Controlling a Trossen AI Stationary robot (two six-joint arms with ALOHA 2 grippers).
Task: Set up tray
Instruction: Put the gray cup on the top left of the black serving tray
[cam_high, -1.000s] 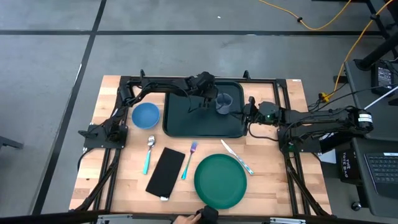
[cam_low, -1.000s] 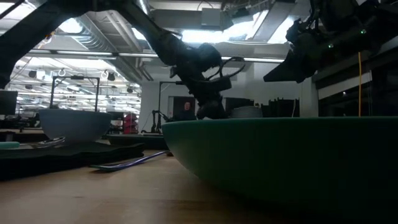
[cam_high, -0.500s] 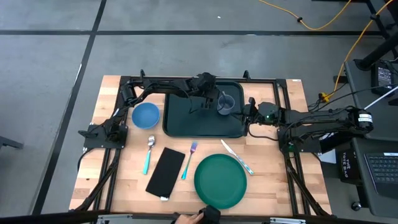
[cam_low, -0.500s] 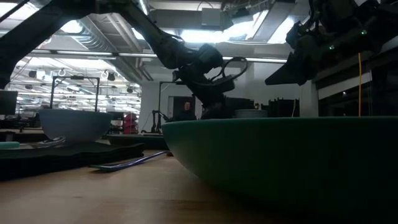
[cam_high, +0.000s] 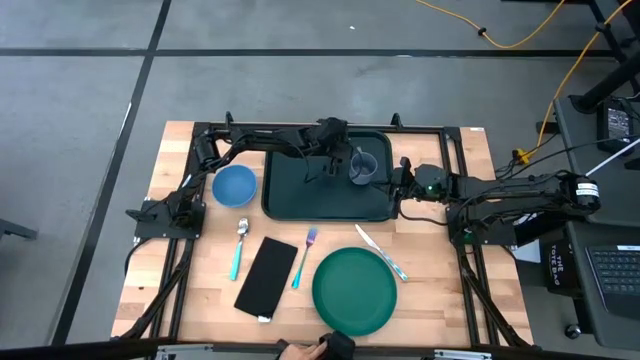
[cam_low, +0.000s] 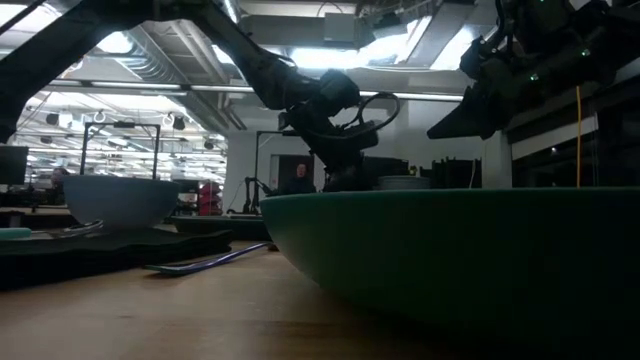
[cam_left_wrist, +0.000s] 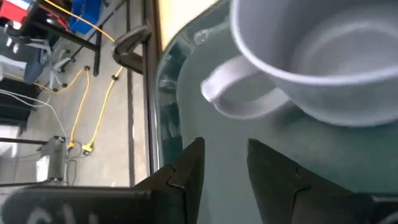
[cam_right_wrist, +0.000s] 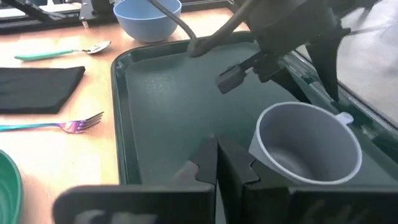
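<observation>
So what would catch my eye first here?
Probably the dark green tray at the table's far side, with a grey cup standing in its right far corner. The left claw hangs open just beside the cup, the right claw sits shut at the tray's right edge. Nearer, a big round green plate stands out.

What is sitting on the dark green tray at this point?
Only a grey cup stands on the tray, near its far right corner. The left gripper hovers beside the cup, hiding a little of the tray floor beneath it.
</observation>
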